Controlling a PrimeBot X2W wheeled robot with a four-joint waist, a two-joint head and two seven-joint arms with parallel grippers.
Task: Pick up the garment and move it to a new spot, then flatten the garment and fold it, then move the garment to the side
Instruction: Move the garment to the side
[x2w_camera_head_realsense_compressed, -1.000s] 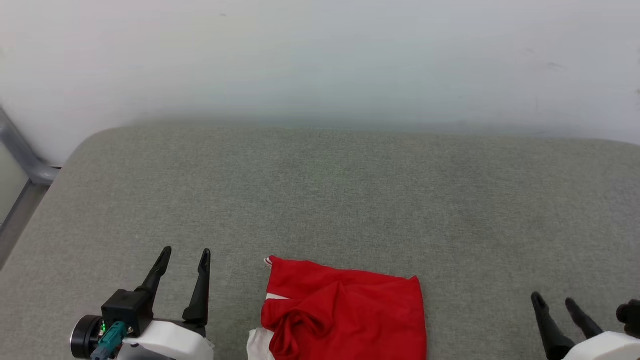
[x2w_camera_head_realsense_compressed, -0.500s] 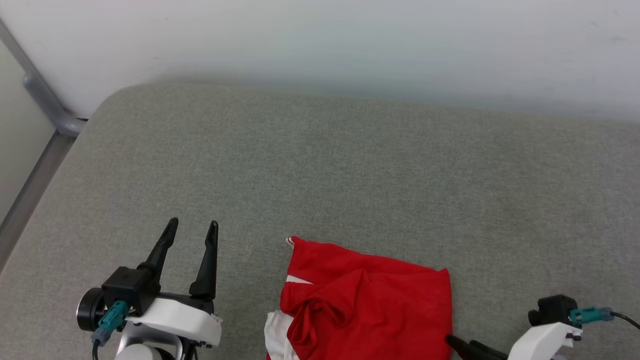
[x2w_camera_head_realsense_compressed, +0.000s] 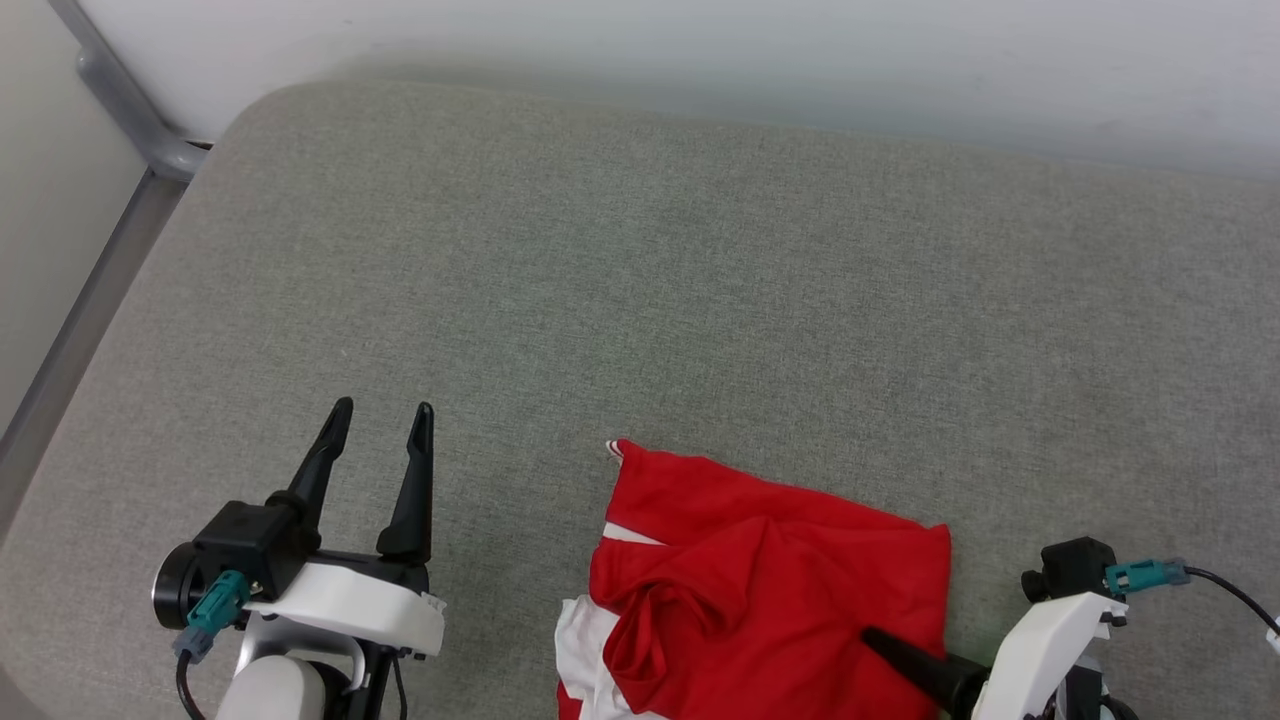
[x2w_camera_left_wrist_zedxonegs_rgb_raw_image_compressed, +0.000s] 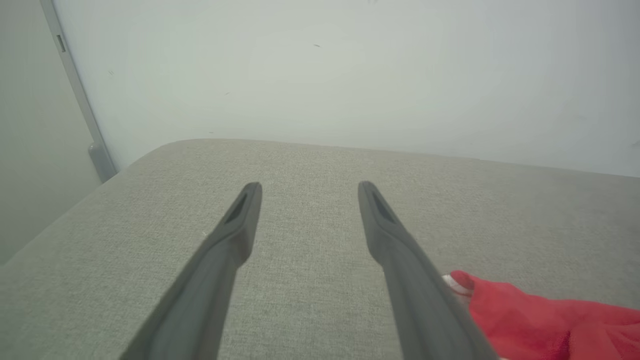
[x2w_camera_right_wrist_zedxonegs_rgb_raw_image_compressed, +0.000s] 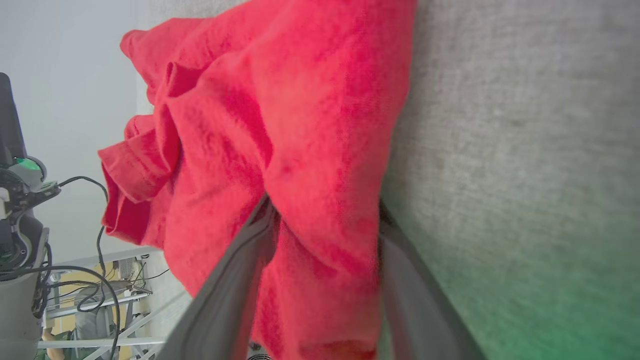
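Observation:
The garment (x2w_camera_head_realsense_compressed: 770, 580) lies crumpled on the grey cushion (x2w_camera_head_realsense_compressed: 700, 300) near the front edge, red with a white sleeve at its lower left. My right gripper (x2w_camera_head_realsense_compressed: 880, 640) reaches in from the right at the garment's right edge. In the right wrist view its fingers (x2w_camera_right_wrist_zedxonegs_rgb_raw_image_compressed: 325, 206) stand apart on either side of a raised fold of the garment (x2w_camera_right_wrist_zedxonegs_rgb_raw_image_compressed: 280, 125). My left gripper (x2w_camera_head_realsense_compressed: 382, 410) hovers open over bare cushion left of the garment, nothing between its fingers (x2w_camera_left_wrist_zedxonegs_rgb_raw_image_compressed: 310, 187). A red corner of the garment (x2w_camera_left_wrist_zedxonegs_rgb_raw_image_compressed: 540, 320) lies beside its right finger.
A white wall runs behind the cushion. A grey metal rail (x2w_camera_head_realsense_compressed: 140, 130) slants along the cushion's left side. The cushion stretches bare behind and beside the garment. A stand with black cables (x2w_camera_right_wrist_zedxonegs_rgb_raw_image_compressed: 30, 240) is at the left of the right wrist view.
The head camera has tilted down and shifted. My right gripper swung in from the lower right, turned leftward and pushed onto the garment's right edge. The left gripper moved a little.

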